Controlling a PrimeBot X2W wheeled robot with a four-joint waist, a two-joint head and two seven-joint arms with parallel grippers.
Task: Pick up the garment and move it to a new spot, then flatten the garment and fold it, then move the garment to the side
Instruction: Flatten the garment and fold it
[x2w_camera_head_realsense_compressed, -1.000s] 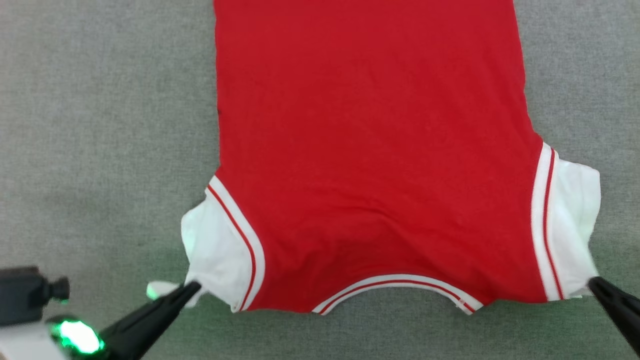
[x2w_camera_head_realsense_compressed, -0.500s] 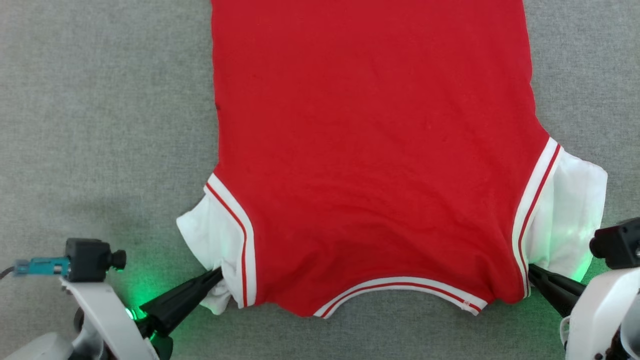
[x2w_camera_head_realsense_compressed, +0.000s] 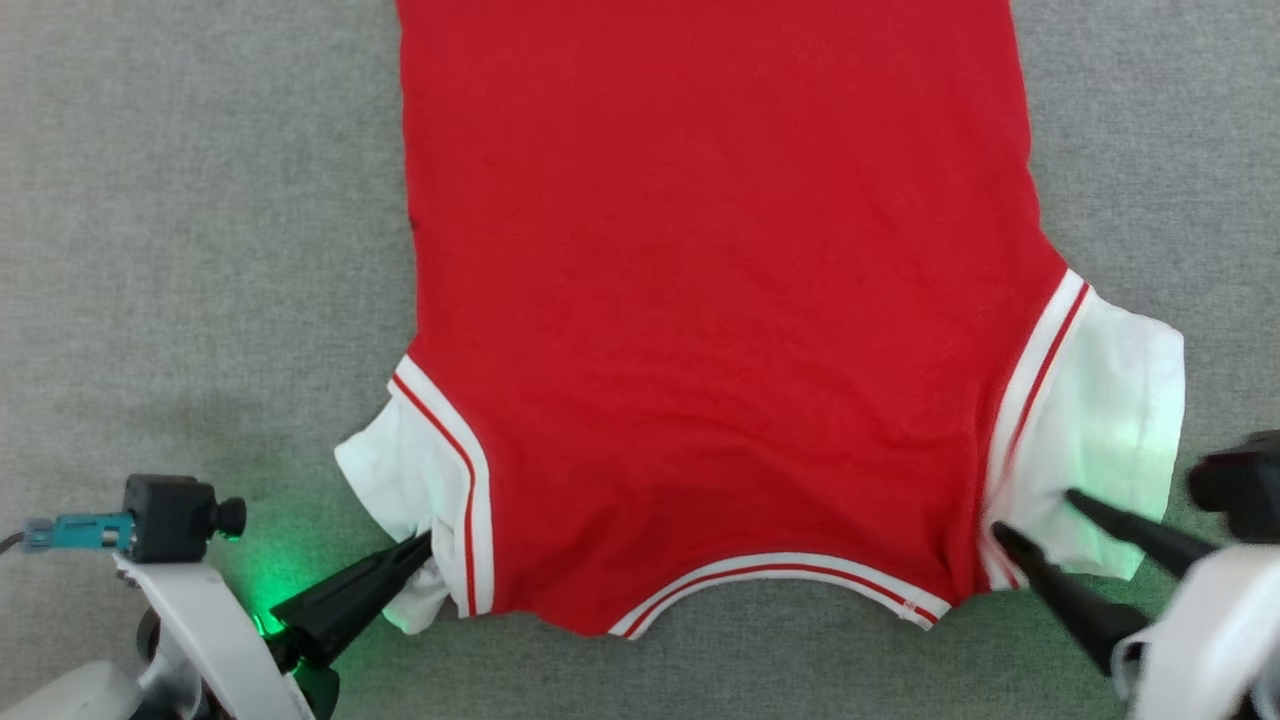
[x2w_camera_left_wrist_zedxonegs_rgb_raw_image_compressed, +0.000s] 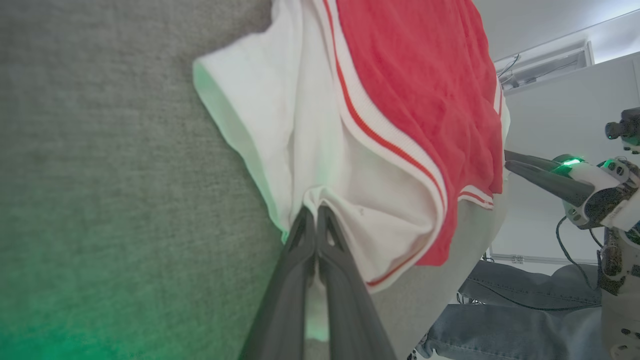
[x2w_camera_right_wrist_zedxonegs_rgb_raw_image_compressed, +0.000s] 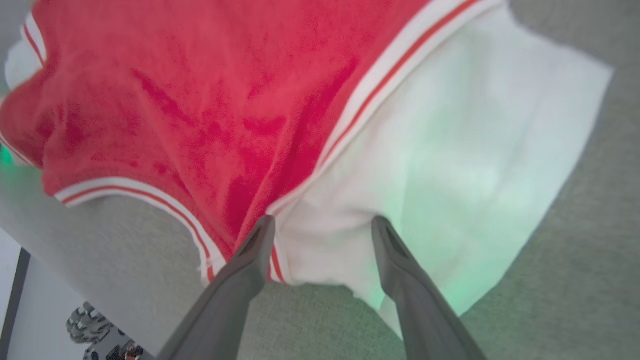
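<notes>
The garment (x2w_camera_head_realsense_compressed: 720, 300), a red jersey with white sleeves and striped trim, lies spread flat on the grey surface, plain side up, collar toward me. My left gripper (x2w_camera_head_realsense_compressed: 425, 545) is shut on the bunched lower corner of the left white sleeve (x2w_camera_left_wrist_zedxonegs_rgb_raw_image_compressed: 310, 200). My right gripper (x2w_camera_head_realsense_compressed: 1035, 515) stands open, its two fingers spread over the right white sleeve (x2w_camera_right_wrist_zedxonegs_rgb_raw_image_compressed: 450, 150) beside the striped armhole trim, pinching nothing. The left wrist view also catches the right gripper (x2w_camera_left_wrist_zedxonegs_rgb_raw_image_compressed: 507, 162) at the jersey's far edge.
The grey felt-like table (x2w_camera_head_realsense_compressed: 200, 250) extends on both sides of the garment. Green light from the wrists tints the cloth. In the left wrist view a person's legs in jeans (x2w_camera_left_wrist_zedxonegs_rgb_raw_image_compressed: 510, 310) show beyond the table's edge.
The right gripper has opened and let go of the right sleeve, which now lies flatter. The left gripper stays shut on the left sleeve. The view has shifted slightly.
</notes>
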